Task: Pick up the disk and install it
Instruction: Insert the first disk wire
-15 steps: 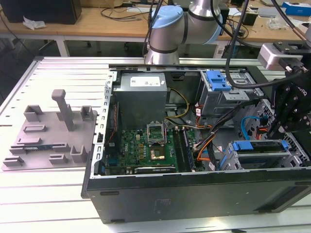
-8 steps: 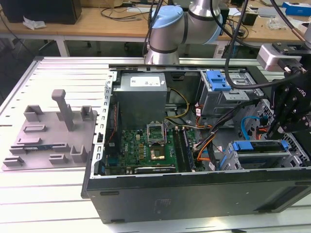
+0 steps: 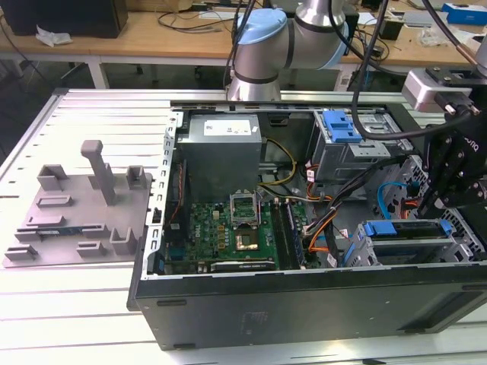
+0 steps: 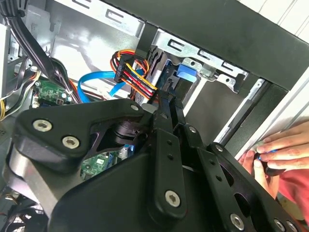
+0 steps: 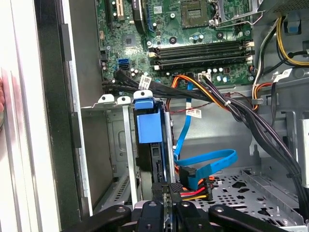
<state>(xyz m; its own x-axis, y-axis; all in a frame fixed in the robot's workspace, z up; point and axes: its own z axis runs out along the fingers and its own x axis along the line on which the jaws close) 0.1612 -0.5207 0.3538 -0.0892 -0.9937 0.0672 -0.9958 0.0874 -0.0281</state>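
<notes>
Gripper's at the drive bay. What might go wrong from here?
1. The red-yellow cable bundle and blue cable lie right by the gripper; either may snag or get pinched.
2. A hand is out past the case, across a strip of the table; a swing could hit it.
3. The disk sits between narrow bay rails and may jam if tilted.

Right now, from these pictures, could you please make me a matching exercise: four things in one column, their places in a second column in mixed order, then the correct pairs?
Things
1. grey tray
2. disk
3. hand
4. blue cable

Places
A. out past the computer case, beyond a strip of the table
B. on the table, outside the case, at the exterior view's left
C. in the metal cage inside the case
D. looped inside the case, beside the cage

Pairs: 1-B; 2-C; 3-A; 4-D
</notes>
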